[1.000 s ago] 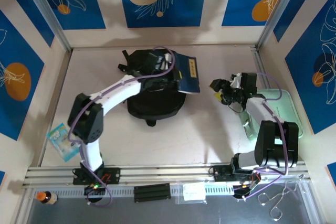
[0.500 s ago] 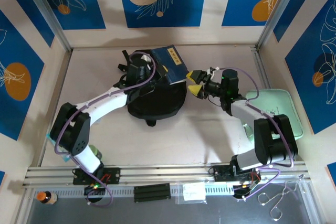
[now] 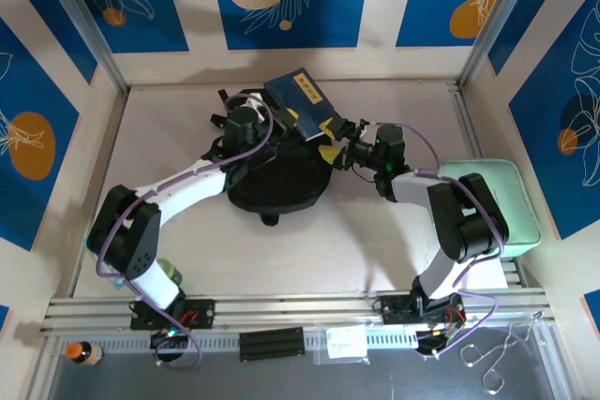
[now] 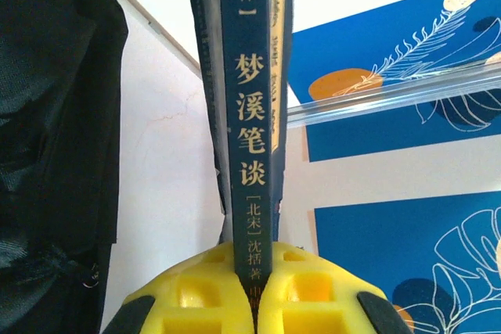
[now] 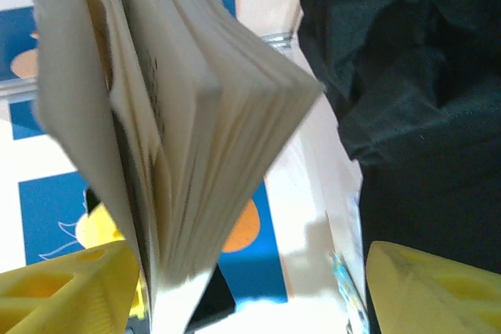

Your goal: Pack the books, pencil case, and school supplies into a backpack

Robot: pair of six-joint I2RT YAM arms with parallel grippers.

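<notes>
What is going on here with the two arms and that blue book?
The left gripper is shut on the spine of a dark blue book and holds it above the black backpack. The right gripper is open, with its yellow fingers on either side of the book's pages, not closed on them. The book is not yet inside the backpack.

Shifted book (image 3: 300, 102) left and farther back, over backpack (image 3: 281, 185) rear edge. Swung right gripper (image 3: 329, 138) in from the right, open jaws now flanking book's pages.
</notes>
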